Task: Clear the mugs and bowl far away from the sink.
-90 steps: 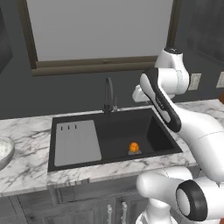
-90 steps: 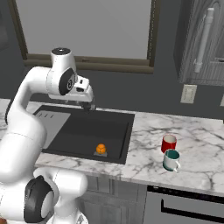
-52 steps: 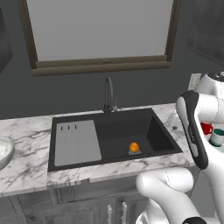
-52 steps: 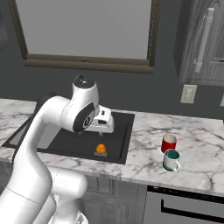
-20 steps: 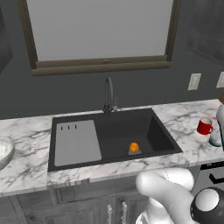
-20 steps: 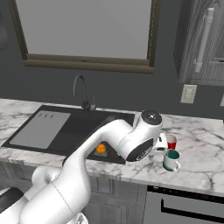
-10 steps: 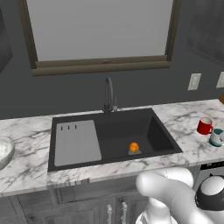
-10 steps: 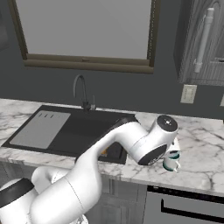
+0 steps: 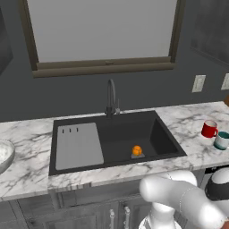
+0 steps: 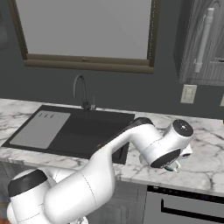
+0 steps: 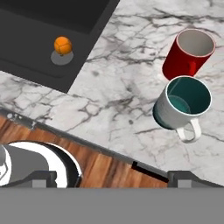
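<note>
Mugs (image 11: 186, 78) (red touching grey) sit up-right of the hand view's open gripper (image 11: 111, 177).

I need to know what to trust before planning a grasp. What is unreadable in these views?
- Bowl: cut by the left edge, left base view.
- Red mug and grey mug: hidden by the arm, right base view.
- Grey mug: cut by the right edge, left base view.

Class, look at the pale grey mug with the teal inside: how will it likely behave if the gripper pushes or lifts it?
The grey mug looks rigid and glazed, so probably slippery. It stands upright and empty, likely light; a high push might tip it. The red mug sits close beside, so a shove could knock them together.
</note>
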